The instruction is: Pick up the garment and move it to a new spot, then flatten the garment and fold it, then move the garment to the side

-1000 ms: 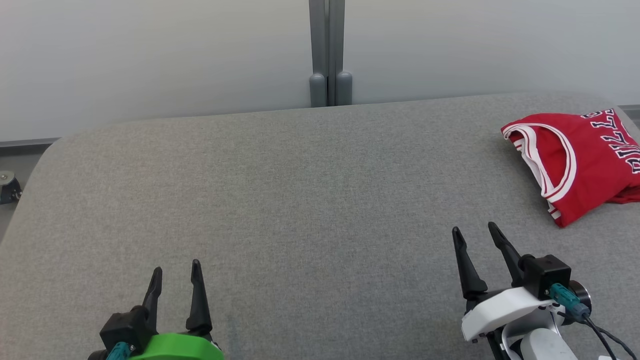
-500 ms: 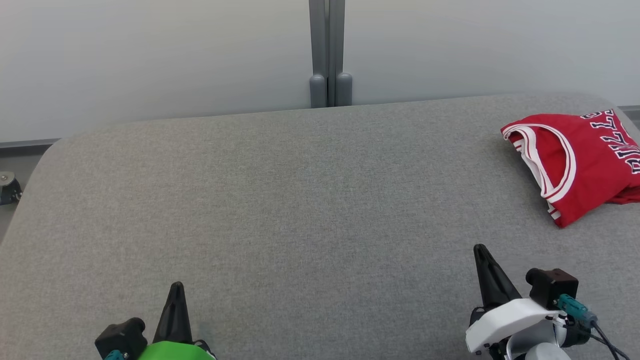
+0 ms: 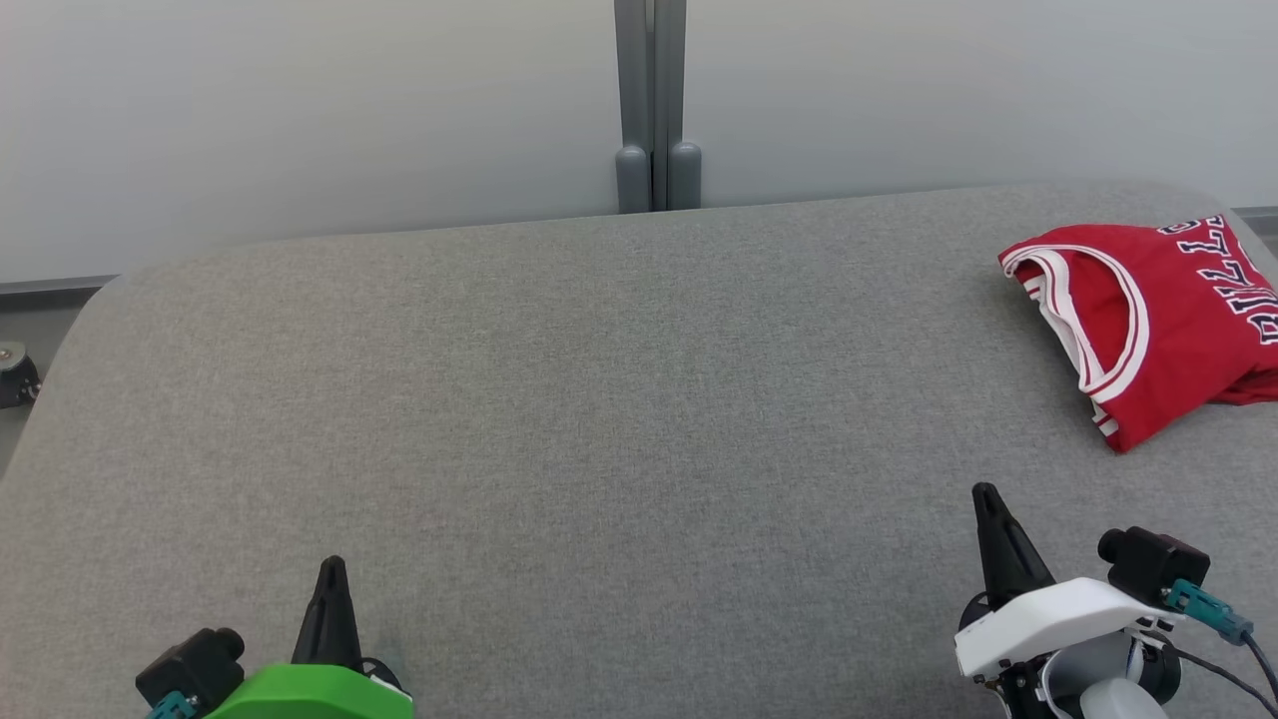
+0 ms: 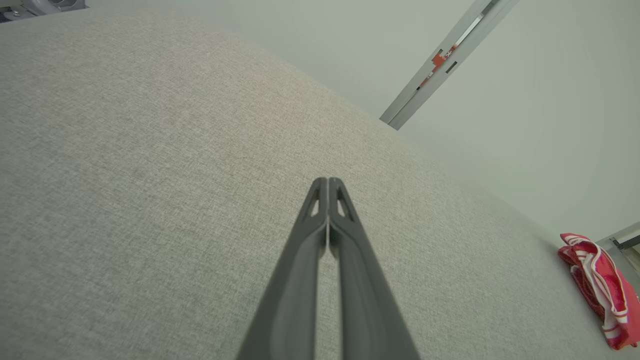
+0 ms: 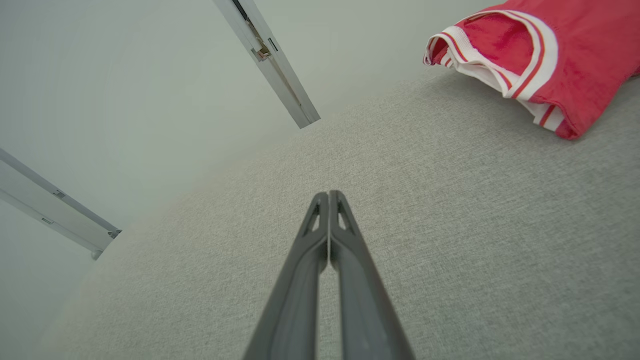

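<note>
Pale wall [image 3: 300, 120] backs the scene, split by a grey post [image 3: 651, 100]. Below it a grey fabric table [image 3: 599, 399] spreads wide, its far corners rounded.

The jersey [image 3: 1168, 320] is red with white-and-red trim and dark letters. It lies in a loose folded bundle on the table, ahead of the right gripper [image 3: 986, 494] and off to its right, well apart from its tips. Its right side runs past the edge of the head view. From the left gripper [image 3: 330, 567] it sits far off to the right, near the table's edge in the left wrist view.

Both grippers are low over the near part of the table, well apart from each other, fingers pointing away from the robot. The post stands far ahead, roughly midway between the two. Each gripper has its two dark fingers pressed together into a single point, holding nothing. The left one has a green housing. The right one has a white housing and a cable with a teal plug.

A small dark fitting [image 3: 12, 374] sits beyond the table's left edge, far left of the left gripper.
</note>
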Controlling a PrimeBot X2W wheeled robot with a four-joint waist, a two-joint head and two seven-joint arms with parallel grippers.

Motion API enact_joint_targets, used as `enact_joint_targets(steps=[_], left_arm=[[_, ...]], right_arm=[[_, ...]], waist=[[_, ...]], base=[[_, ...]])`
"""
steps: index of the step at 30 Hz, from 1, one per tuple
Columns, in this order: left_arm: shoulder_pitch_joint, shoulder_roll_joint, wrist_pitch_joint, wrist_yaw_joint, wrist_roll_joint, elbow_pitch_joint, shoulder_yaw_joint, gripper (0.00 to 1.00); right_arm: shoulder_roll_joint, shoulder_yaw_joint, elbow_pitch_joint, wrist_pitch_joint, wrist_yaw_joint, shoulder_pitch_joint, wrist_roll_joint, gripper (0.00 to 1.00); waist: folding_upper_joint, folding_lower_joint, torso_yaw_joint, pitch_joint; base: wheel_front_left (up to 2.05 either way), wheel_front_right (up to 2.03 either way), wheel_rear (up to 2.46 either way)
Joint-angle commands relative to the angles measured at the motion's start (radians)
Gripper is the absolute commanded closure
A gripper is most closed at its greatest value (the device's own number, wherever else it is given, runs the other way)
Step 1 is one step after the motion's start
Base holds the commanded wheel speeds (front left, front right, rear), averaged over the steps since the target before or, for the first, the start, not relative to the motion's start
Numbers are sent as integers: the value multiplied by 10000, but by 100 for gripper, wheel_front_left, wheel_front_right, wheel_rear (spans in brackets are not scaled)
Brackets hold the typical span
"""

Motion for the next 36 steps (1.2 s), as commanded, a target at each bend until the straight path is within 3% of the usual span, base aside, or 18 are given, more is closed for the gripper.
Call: enact_joint_targets(steps=[1, 36], left_arm=[[-325, 23, 71, -85, -337, -181, 98, 100], [-832, 31, 1285, -603, -4393, -292, 881, 100]], right_arm=[[-29, -75, -204, 82, -1, -289, 409, 100], [-48, -686, -518, 1293, -5, -484, 5070, 100]], waist=[[0, 0, -2, 3], [0, 0, -68, 94]], base=[[0, 0, 0], [0, 0, 0]])
